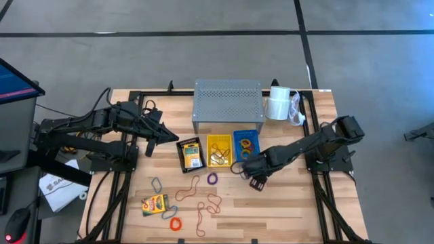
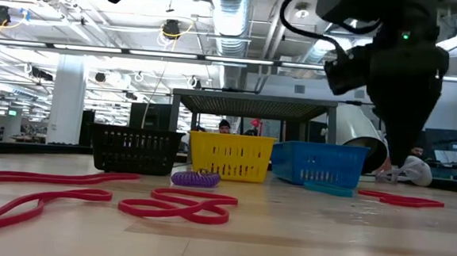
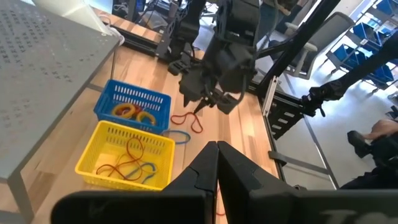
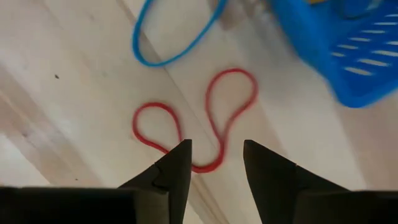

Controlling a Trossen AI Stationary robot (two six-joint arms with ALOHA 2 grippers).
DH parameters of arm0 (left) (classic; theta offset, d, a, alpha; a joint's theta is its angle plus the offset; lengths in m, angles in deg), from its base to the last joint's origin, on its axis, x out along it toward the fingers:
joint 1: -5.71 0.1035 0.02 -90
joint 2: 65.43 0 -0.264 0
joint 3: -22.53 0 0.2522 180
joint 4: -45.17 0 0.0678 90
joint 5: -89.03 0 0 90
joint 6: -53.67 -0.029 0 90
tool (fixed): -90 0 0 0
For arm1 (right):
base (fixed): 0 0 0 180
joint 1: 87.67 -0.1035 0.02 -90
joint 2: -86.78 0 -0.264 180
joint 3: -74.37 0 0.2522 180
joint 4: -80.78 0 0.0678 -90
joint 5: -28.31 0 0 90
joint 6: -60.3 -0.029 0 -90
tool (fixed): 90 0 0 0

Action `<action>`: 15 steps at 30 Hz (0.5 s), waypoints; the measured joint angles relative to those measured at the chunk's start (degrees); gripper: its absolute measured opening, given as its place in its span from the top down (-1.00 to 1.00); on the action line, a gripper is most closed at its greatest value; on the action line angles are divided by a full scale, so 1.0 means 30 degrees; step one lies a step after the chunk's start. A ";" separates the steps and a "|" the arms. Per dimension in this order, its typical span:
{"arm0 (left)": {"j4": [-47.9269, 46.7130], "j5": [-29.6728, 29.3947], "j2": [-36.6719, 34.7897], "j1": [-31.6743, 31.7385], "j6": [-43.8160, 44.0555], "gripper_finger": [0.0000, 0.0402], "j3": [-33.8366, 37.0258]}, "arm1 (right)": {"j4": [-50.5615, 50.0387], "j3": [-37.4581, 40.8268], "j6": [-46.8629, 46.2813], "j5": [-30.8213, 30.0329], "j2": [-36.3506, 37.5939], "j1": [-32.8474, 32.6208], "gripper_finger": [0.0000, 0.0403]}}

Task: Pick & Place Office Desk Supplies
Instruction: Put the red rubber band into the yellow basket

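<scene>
Near edge of desk (image 1: pixel 298 210): crayon box (image 1: pixel 154 204) at 8 o'clock still loose, an orange band (image 1: pixel 175 224) beside it, brown loops (image 1: pixel 207 207) around 6 to 7 o'clock. Purple band (image 1: pixel 212 179) sits just in front of the bins, unsorted.

Mid desk, three bins in a row: black bin (image 1: pixel 190 154) holds a crayon box, yellow bin (image 1: pixel 220 150) holds bands, blue bin (image 1: pixel 246 143) holds orange/yellow bands. Judgement: roughly halfway, several bands and one box left.

Right gripper (image 1: pixel 256 181) at 4 o'clock from centre, arm stretched low across from the right rail, pointing down at the desk just in front of the blue bin. Jaws spread, straddling a red band (image 4: pixel 205 118) lying flat; nothing pinched yet. Blue band (image 4: pixel 168 37) lies just past it.

Left gripper (image 1: pixel 150 141) parked at 10 o'clock, jaws pressed together, empty.

Far side: grey riser (image 1: pixel 227 102), white roll (image 1: pixel 278 103).
</scene>
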 joint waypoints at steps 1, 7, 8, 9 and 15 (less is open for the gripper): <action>-0.0033 0.0000 0.0003 -0.0004 0.0009 0.99 0.0000 | -0.0019 0.0000 -0.0067 0.0002 -0.0238 -0.0079 0.28; -0.0020 0.0000 0.0003 -0.0007 0.0015 0.99 0.0000 | 0.0163 0.0003 0.0041 -0.0009 -0.1224 -0.0365 0.29; -0.0019 0.0000 0.0003 -0.0007 0.0015 0.99 0.0000 | 0.0216 0.0000 0.0143 -0.0002 -0.1397 -0.0375 0.30; -0.0020 0.0000 0.0003 -0.0007 0.0015 0.99 0.0000 | 0.0188 0.0007 0.0220 -0.0002 -0.1516 -0.0368 0.30; -0.0027 0.0007 0.0003 0.0000 0.0138 0.99 0.0000 | 0.0154 0.0007 0.0867 0.0005 -0.2316 -0.0310 0.28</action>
